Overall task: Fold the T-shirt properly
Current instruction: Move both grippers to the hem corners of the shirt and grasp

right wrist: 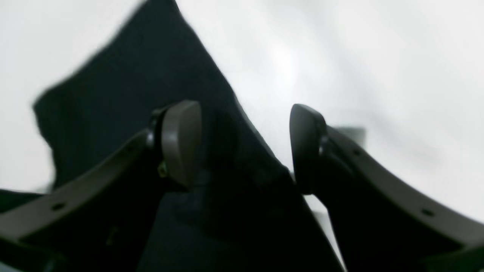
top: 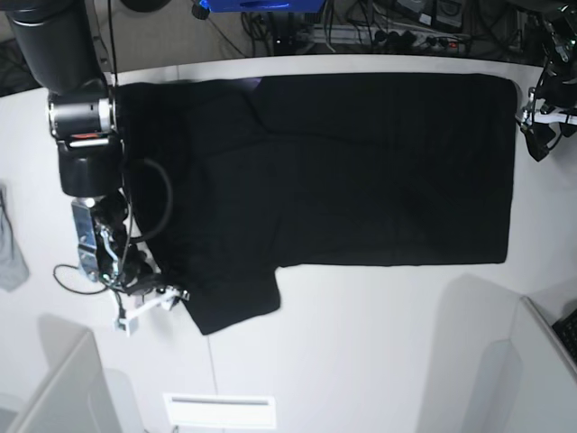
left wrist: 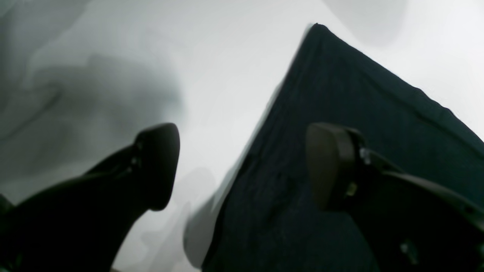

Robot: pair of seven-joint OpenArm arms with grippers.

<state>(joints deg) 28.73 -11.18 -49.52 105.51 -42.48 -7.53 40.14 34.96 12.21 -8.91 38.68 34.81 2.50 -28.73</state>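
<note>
- White counter [top: 388, 361] filled most of the base view, with a grey cloth [top: 11, 248] at its left edge and a blue thing [top: 261, 4] and cables beyond its far side.
- Across the middle of that counter lay the shirt [top: 379, 180], dark and plain side up, its broad body reaching towards the view's right and one sleeve sticking out at the near left.
- The left hand [left wrist: 244, 166] stood wide at the shirt's far right corner, one finger over the fabric and the other over bare counter, with nothing gripped.
- The right hand [right wrist: 245, 147] was also wide, near the sleeve at the opposite end; its fingers stood to either side of the cloth's edge without pinching it.
- The right arm hid part of the shirt at that end, so how the collar and far sleeve lay could not be told for sure.
- As for progress, the job looked to be at an early stage: the shirt was broadly spread, with no finished, compact fold to be seen, though some layering might have been lost in the black.
- Still left, by that reading, were catching the edges, bringing the sleeves and sides inward, doubling the body over and smoothing the result into a neat shape.
</note>
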